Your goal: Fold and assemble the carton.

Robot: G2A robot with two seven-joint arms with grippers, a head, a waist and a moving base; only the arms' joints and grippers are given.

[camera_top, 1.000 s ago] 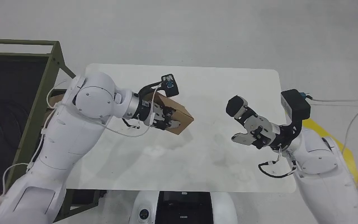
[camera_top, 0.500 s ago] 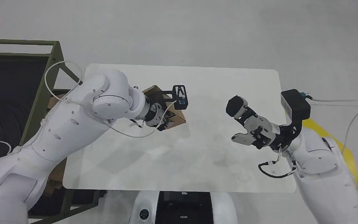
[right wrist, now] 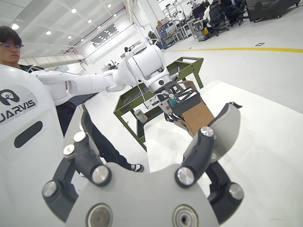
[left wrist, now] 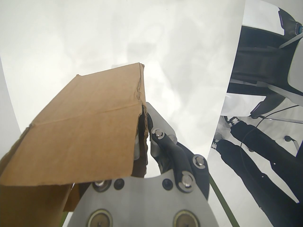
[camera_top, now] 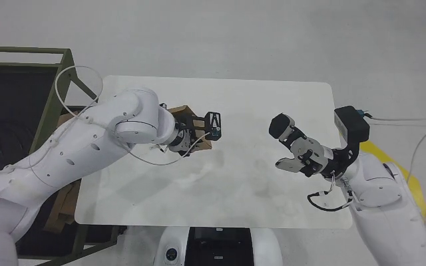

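The carton (camera_top: 181, 112), a brown cardboard piece with one torn, frayed edge, is over the table's (camera_top: 266, 100) left half, toward its far edge. The left gripper (camera_top: 194, 135) holds it there. Its fingers (left wrist: 156, 119) are clenched on one wall of the carton, though the inner finger is hidden behind the cardboard, so the pinch is likely rather than plain. The right gripper (camera_top: 287, 145) hovers over the table's right half, well apart from the carton, fingers spread and released.
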